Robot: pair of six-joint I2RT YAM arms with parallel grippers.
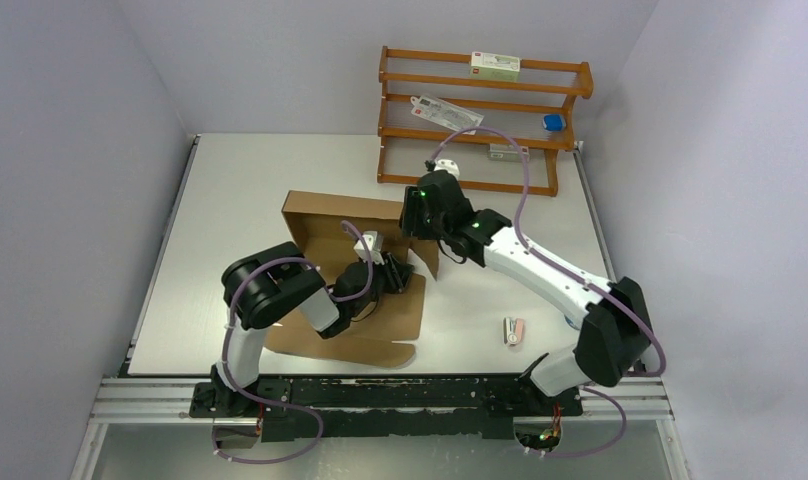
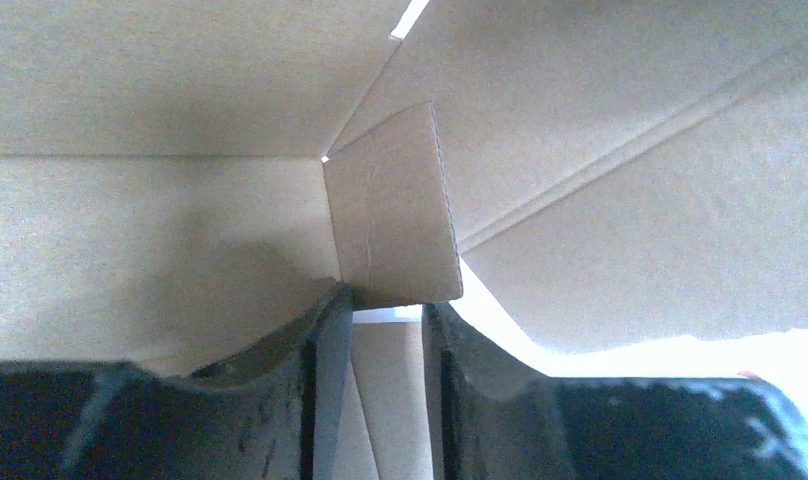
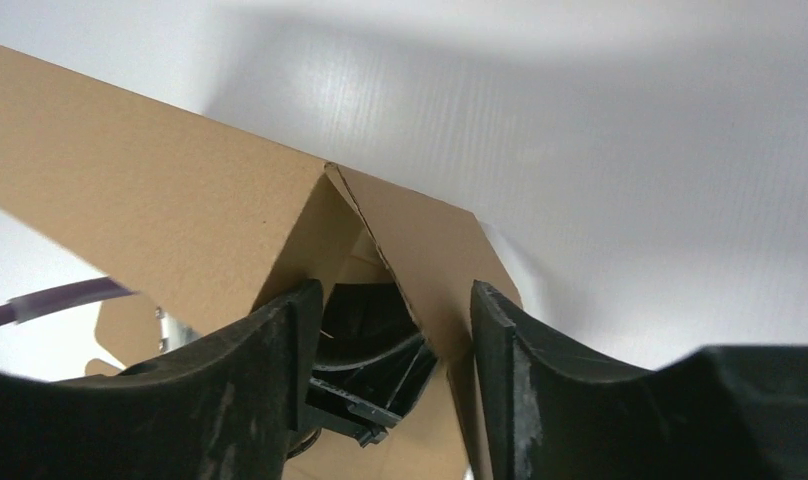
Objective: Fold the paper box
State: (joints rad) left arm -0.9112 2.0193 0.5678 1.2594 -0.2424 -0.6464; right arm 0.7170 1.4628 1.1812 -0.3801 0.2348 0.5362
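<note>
Cardboard half-raised: from above, the paper box (image 1: 330, 212) lies left of centre on the white worktop (image 1: 230, 180). Its far wall stands across the view, with a right wall up beside it. The left arm (image 1: 280, 290) reaches inside the box, while the right arm (image 1: 540, 270) bends onto the far right corner from outside, so both work at that one corner. A small pink-and-white item (image 1: 514, 331) lies well apart to the right, and a wooden rack (image 1: 480, 110) stands behind.

Left wrist: the left jaws stand narrowly apart with nothing between them. A small upright tab (image 2: 395, 215) sits just past their tips, in the inner corner.

Right wrist: the right jaws stand apart astride the corner ridge (image 3: 330, 175) where two walls meet, seemingly not pinching it. The next fold likely turns on tucking that tab while the corner stays square.
</note>
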